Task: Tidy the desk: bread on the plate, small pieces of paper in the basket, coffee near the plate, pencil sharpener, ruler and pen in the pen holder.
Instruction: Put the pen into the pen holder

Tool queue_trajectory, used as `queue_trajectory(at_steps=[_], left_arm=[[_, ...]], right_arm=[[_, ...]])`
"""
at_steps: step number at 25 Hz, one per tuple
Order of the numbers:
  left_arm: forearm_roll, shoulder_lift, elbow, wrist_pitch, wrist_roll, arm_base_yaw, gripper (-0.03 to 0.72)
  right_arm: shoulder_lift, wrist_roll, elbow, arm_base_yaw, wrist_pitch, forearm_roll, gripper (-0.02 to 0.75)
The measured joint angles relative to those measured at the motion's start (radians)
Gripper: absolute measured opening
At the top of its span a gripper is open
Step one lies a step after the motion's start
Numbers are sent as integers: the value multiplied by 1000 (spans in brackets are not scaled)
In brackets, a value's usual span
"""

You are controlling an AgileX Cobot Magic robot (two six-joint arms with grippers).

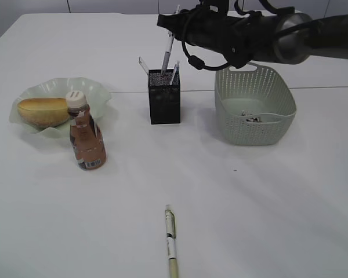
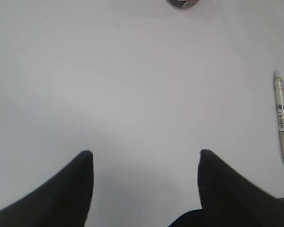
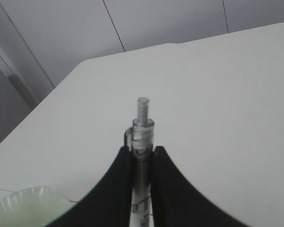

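The right gripper [image 3: 141,163] is clenched on a clear-barrelled pen [image 3: 142,137], its two dark fingers [image 3: 114,184] pinching the barrel just under the clip end. In the exterior view the arm reaches in from the right edge of the desk and holds this pen above the black mesh pen holder [image 1: 164,97], which stands near the middle of the far half and already carries a ruler [image 1: 144,65] and other sticks. Whether the pen's tip is already inside the rim I cannot tell.

The risks, as I judge them:
- The pen leans, so if let go too high it may strike the rim and tip out onto the desk.
- Pushed down against the things already inside, it could jam or rock the light holder.
- The basket [image 1: 254,105] sits just right of the holder, under the arm; a low withdrawal could nudge it.

The left gripper [image 2: 144,158] hangs released over bare desk near the near edge, with a second pen [image 2: 281,122] lying to its right, not yet picked up. The bread [image 1: 43,111] is on the plate [image 1: 98,91] towards the left edge, with the coffee bottle [image 1: 86,135] just beside it.
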Motion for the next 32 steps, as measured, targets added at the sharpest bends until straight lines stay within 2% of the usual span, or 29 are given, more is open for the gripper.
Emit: queue_trajectory(at_steps=[7,14,17,20,23,26,32], left_arm=[[0,0,0,2,0,0,505],[0,0,0,2,0,0,505],[0,0,0,2,0,0,505],[0,0,0,2,0,0,505],[-1,0,0,2,0,0,504],[-1,0,0,2,0,0,504],[-1,0,0,2,0,0,504]], right_arm=[[38,0,0,0,-28,-119,63],[66,0,0,0,-34,-135,72],[71,0,0,0,-34,-149,127],[71,0,0,0,-34,-168,237],[69,0,0,0,-30,-173,298],[39,29,0,0,48,-176,313],[-66,50,0,0,360,-174,316]])
